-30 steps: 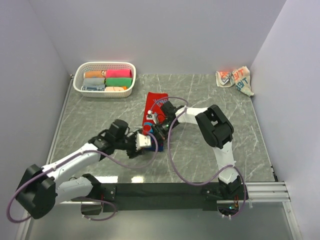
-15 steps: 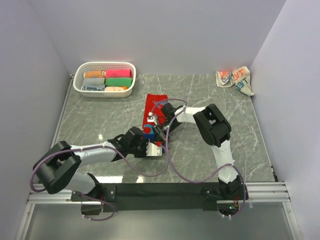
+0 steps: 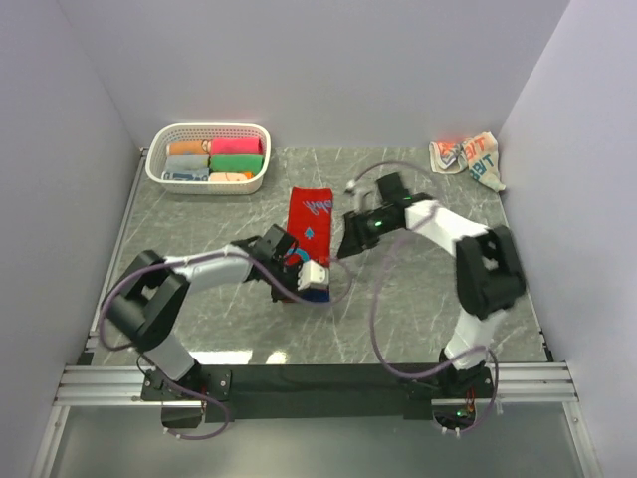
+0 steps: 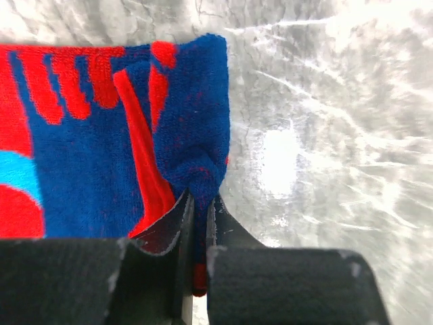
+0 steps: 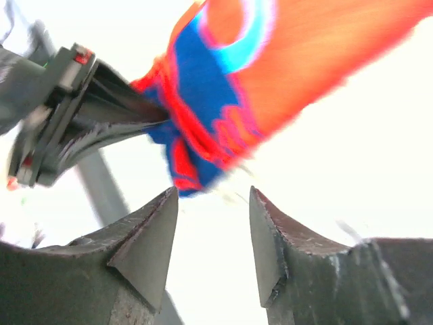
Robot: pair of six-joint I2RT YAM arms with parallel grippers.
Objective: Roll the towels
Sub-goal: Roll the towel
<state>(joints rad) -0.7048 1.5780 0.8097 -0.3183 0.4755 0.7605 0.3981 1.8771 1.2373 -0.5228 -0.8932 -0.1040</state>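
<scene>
The red towel (image 4: 81, 156) is cut off by the left wrist view's edge, its pinched corner buried in the left gripper (image 4: 200, 211). In the right wrist view it's blurred and the tabletop (image 5: 338, 183) is blown out white.

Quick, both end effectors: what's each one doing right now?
Left end effector: closed, pinching the blue end of the red towel.
Right end effector: open, holding nothing.

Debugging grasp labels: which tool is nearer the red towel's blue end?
Left. The left tool is shut on the red towel at its blue end. The right tool stands open off the towel's right edge, not touching it.
</scene>
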